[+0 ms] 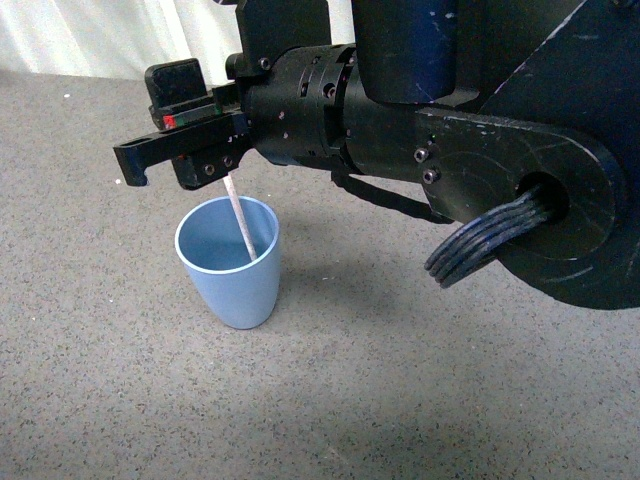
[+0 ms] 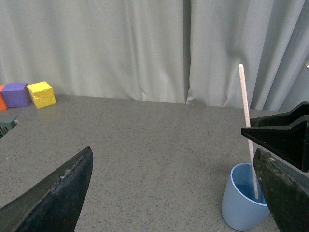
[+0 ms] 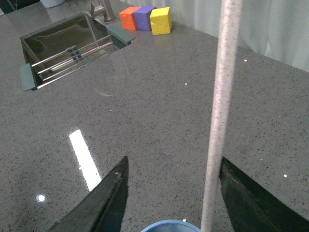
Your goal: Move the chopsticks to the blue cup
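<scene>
Hovering just above the blue cup (image 1: 235, 285), my right jaws are spread. The chopsticks (image 3: 222, 96) rise between them, close to one jaw and clear of the other, so I judge nothing is pinched. The stick's lower end sits inside the cup, which stands upright on the desk (image 1: 400, 400). My left jaws, off to the cup's side, gape wide and empty. The transfer looks done. What's left is lifting away from the cup without knocking the stick.
</scene>
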`<state>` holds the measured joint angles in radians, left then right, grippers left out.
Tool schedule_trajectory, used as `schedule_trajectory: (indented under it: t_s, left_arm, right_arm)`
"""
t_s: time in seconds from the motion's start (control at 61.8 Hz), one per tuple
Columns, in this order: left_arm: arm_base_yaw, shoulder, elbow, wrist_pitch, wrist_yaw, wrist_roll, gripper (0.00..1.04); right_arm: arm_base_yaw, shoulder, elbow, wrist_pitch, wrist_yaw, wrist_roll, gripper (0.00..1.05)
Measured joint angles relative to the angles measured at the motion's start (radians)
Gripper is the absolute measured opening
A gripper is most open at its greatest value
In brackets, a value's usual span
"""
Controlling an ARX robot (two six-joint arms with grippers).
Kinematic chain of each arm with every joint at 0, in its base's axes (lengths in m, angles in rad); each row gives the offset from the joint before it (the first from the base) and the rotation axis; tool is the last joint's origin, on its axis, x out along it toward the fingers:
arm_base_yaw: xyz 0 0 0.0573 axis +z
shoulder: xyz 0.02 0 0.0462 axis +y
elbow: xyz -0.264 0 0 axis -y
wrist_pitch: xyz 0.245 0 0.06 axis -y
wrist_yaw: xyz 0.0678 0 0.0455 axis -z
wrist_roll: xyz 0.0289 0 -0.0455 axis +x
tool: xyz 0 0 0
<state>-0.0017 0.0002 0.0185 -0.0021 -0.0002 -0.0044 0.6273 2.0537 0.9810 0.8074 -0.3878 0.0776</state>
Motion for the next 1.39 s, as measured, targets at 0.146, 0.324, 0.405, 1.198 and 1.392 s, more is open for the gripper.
schedule_trajectory:
  t_s: [0.146,0.324,0.405,1.198,1.392]
  left_arm:
    - [0.000,0.000,0.000,0.000,0.000,0.000,0.98]
    - [0.000,0.000,0.000,0.000,0.000,0.000,0.98]
    - [0.000,0.000,0.000,0.000,0.000,0.000,0.98]
    - [0.000,0.000,0.000,0.000,0.000,0.000,0.98]
    - [0.000,0.000,0.000,0.000,0.000,0.000,0.98]
  right_arm:
    - [0.000,-0.004,-0.005,0.006,-0.001,-0.004,0.82]
    - [0.000,-0.023,-0.015,0.012,-0.005,-0.024,0.95]
    - [0.000,-0.030,-0.019,0.019,-0.006,-0.031,0.95]
    - [-0.027,-0.202,-0.200,0.095,0.184,-0.047,0.95]
    - [-0.135,-0.358,-0.312,0.009,0.385,-0.036,0.95]
